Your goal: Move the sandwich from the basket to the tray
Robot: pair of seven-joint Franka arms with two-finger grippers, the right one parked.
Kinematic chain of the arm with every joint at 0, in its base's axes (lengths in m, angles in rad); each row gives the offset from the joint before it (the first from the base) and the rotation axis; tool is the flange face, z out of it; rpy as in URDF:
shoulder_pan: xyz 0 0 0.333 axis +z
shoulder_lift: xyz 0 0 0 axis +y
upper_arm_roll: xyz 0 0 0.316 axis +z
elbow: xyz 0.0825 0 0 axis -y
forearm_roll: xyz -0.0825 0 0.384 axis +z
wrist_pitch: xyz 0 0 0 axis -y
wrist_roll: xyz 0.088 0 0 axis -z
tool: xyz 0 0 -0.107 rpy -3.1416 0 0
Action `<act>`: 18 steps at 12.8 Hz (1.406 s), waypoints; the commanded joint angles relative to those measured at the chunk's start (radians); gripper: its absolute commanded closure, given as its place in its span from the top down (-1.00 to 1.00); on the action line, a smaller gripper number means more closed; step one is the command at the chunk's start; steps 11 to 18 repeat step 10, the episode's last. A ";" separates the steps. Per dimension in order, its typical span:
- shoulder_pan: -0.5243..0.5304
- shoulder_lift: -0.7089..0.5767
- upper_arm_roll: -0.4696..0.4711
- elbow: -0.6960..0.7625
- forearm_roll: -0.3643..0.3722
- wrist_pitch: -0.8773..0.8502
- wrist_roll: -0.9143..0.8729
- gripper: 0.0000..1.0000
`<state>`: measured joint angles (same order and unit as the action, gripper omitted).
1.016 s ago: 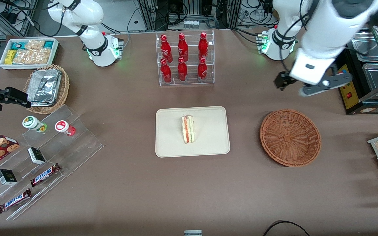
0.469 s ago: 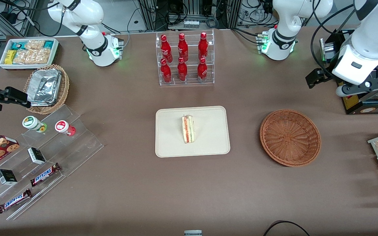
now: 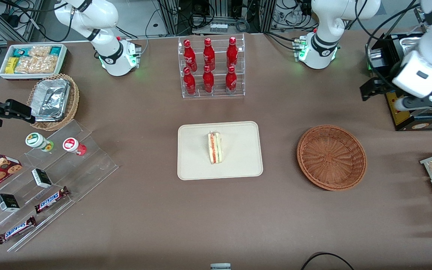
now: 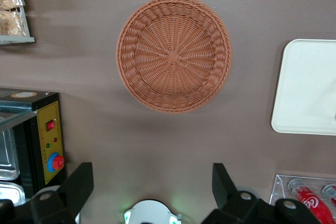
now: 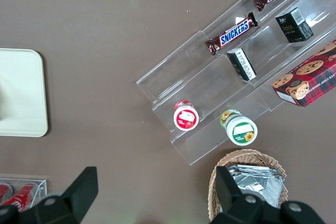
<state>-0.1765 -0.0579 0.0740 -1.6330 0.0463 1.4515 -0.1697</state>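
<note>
The sandwich [image 3: 215, 147] lies on its side near the middle of the cream tray [image 3: 193, 165], its red, orange and green filling edge showing, while the reddish-brown wicker basket [image 3: 331, 157] sits bare on the brown worktop [image 3: 216, 221], well apart from the tray and toward the working arm's end. Judged from this layout, nothing has been transferred and the step in hand is the retreat: doing it well means carrying the arm high and clear, so that no part sweeps over the basket rim or clips the black control box with the red button [image 3: 399, 108] just beside it, and leaving the sandwich undisturbed on the tray.

The left arm's end effector [image 4: 152, 182] hangs well above the worktop, farther from the front camera than the basket and out toward the working arm's end, close over the control box. Its two dark fingers [image 4: 79, 184] stand wide apart with nothing between them; through the gap the wrist camera looks straight down on the basket and a corner of the tray. The white forearm reaches in from the working arm's edge, the wrist pointing roughly downward.

A clear rack of red cola bottles [image 3: 210, 67] stands farther from the front camera than the tray.
</note>
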 commanded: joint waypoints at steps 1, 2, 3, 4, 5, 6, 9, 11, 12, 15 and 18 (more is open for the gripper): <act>0.156 -0.013 -0.139 0.004 -0.022 -0.003 0.065 0.99; 0.178 -0.010 -0.167 0.005 -0.023 0.001 0.067 0.99; 0.176 0.003 -0.168 0.021 -0.023 0.004 0.065 0.99; 0.172 0.030 -0.168 0.056 -0.020 0.001 0.071 0.99; 0.167 0.073 -0.168 0.111 -0.022 -0.009 0.070 0.99; 0.166 0.093 -0.169 0.148 -0.023 -0.022 0.067 0.99; 0.166 0.090 -0.171 0.156 -0.040 -0.026 0.065 0.99; 0.166 0.086 -0.168 0.148 -0.058 -0.029 0.065 0.99; 0.166 0.086 -0.168 0.148 -0.058 -0.029 0.065 0.99; 0.166 0.086 -0.168 0.148 -0.058 -0.029 0.065 0.99; 0.166 0.086 -0.168 0.148 -0.058 -0.029 0.065 0.99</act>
